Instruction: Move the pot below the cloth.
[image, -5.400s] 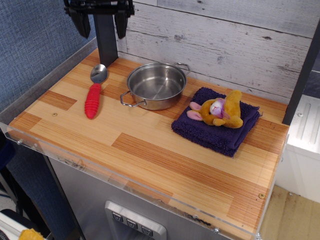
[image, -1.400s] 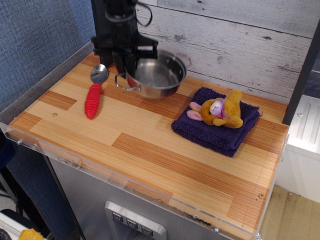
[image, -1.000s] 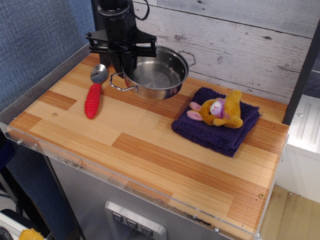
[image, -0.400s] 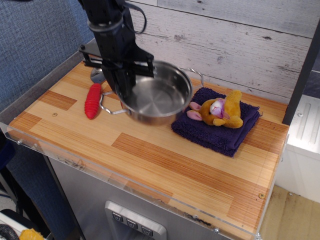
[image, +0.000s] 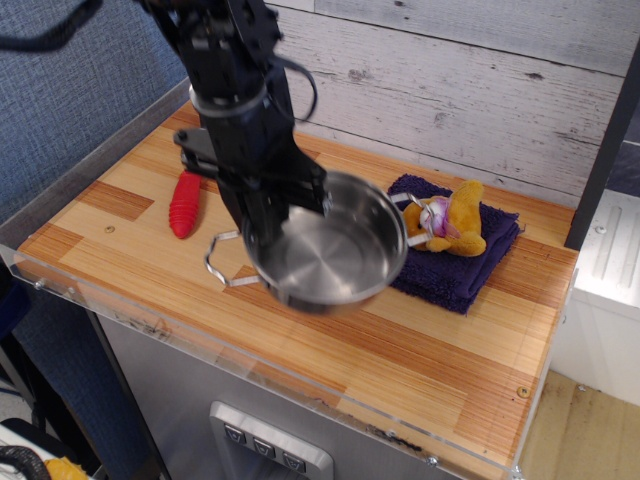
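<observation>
The shiny steel pot (image: 330, 255) hangs in the air above the middle of the wooden table, tilted a little toward the camera. My black gripper (image: 262, 232) is shut on the pot's left rim, with one wire handle (image: 218, 262) sticking out to its left. The other handle shows at the right rim, in front of the toy. The dark purple cloth (image: 462, 268) lies at the right back of the table; the pot covers its left part from view.
A yellow and pink plush toy (image: 445, 222) lies on the cloth. A red-handled spoon (image: 185, 203) lies at the left, its bowl hidden behind my arm. A wooden plank wall stands behind, a blue wall at the left. The table's front edge has a clear rim.
The pot has been lifted from the back of the table and carried forward and to the right in my gripper. It now hangs lower in the picture, beside the cloth's left edge.
</observation>
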